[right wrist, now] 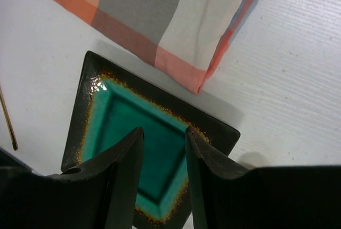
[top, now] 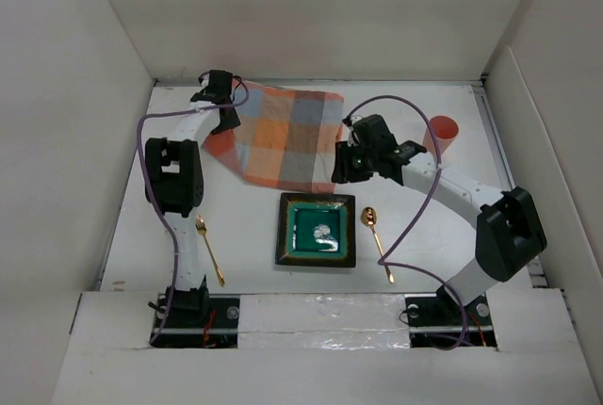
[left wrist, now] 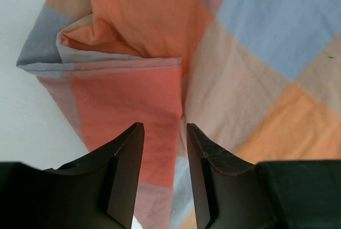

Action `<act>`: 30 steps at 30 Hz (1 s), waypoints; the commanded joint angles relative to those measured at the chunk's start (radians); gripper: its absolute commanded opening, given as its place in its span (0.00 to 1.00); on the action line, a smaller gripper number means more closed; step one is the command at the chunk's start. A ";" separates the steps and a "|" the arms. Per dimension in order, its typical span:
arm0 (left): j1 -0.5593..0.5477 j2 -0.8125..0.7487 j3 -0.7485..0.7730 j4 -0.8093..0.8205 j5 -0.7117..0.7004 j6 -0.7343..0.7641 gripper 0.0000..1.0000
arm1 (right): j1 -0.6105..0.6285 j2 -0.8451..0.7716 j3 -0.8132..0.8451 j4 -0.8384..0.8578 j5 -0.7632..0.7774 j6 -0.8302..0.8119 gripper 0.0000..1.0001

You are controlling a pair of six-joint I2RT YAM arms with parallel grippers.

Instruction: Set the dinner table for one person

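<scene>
The white dinner table point(top: 247, 228) carries a square green plate with a dark rim point(top: 317, 230) near its front middle. A gold spoon point(top: 377, 240) lies to the right of the plate and another gold utensil point(top: 209, 250) to its left. An orange-and-blue checked cloth point(top: 278, 137) lies rumpled behind the plate. My left gripper point(top: 224, 121) hovers open over the cloth's folded left corner point(left wrist: 122, 53), its jaws point(left wrist: 164, 127) holding nothing. My right gripper point(top: 338, 173) is open above the plate point(right wrist: 160, 133), just in front of the cloth's near corner point(right wrist: 200, 82).
An orange cup point(top: 443, 132) stands at the back right, behind the right arm. White walls enclose the table on the left, the back and the right. A purple cable loops over each arm.
</scene>
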State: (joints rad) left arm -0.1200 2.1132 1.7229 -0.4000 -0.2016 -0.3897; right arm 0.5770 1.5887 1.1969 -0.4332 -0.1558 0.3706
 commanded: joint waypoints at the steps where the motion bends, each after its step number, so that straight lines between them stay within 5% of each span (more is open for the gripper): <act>1: 0.008 0.008 0.078 -0.042 -0.050 0.038 0.35 | -0.002 -0.047 -0.028 0.047 -0.031 0.002 0.43; 16: 0.008 0.136 0.179 -0.065 -0.061 0.064 0.35 | -0.002 -0.061 -0.045 0.027 -0.004 -0.001 0.44; 24: 0.008 0.148 0.196 -0.074 -0.097 0.069 0.23 | -0.012 -0.062 -0.045 0.024 -0.002 0.001 0.45; 30: 0.017 0.140 0.196 -0.082 -0.124 0.058 0.03 | -0.022 -0.053 -0.066 0.037 -0.004 0.002 0.49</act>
State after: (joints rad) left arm -0.1131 2.2757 1.8820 -0.4633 -0.2829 -0.3302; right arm 0.5636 1.5597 1.1458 -0.4328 -0.1654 0.3710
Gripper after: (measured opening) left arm 0.047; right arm 0.481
